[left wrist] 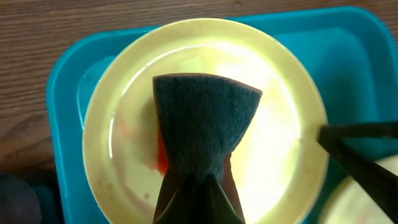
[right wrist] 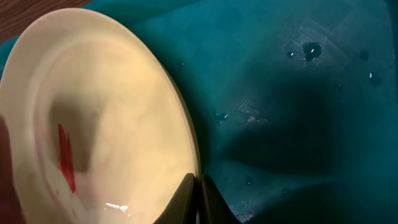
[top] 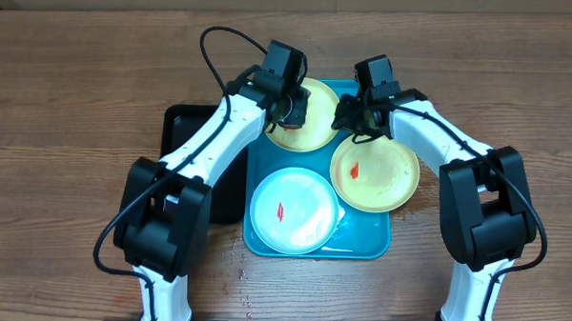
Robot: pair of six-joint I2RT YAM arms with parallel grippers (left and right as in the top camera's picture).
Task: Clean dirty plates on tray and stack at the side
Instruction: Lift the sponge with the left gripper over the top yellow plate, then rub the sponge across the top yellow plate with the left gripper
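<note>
Pincer of the left arm (top: 294,105) reaches in over the far left corner of the teal tray (top: 369,243). It is clamped shut on a dark blue-grey sponge (left wrist: 202,118), which fans out ahead of the tips. Black tray (top: 187,128) lies on the wooden surface (top: 69,96) against the teal tray's left edge, partly under the left arm.

Far plate (top: 315,135), pale yellow-green, sits in that far left corner. The sponge is held above its middle. A red smear (left wrist: 160,158) shows just beside the sponge's left edge, and the plate looks wet and glossy.

Mint-white plate (top: 294,210) lies at the tray's near edge, left of centre, with a small red mark at its centre.

Right pincer (top: 349,117) is fully closed, nothing seen between its tips. In the left wrist view a dark tip touches the far plate's right rim. In the right wrist view the tips meet at the edge of a red-streaked yellow-green plate (right wrist: 112,112); which of the two it is, I cannot tell.

Right-hand plate (top: 381,175), yellow-green with a red streak, lies along the tray's right edge and slightly overhangs the rim. Water droplets dot the tray floor.
</note>
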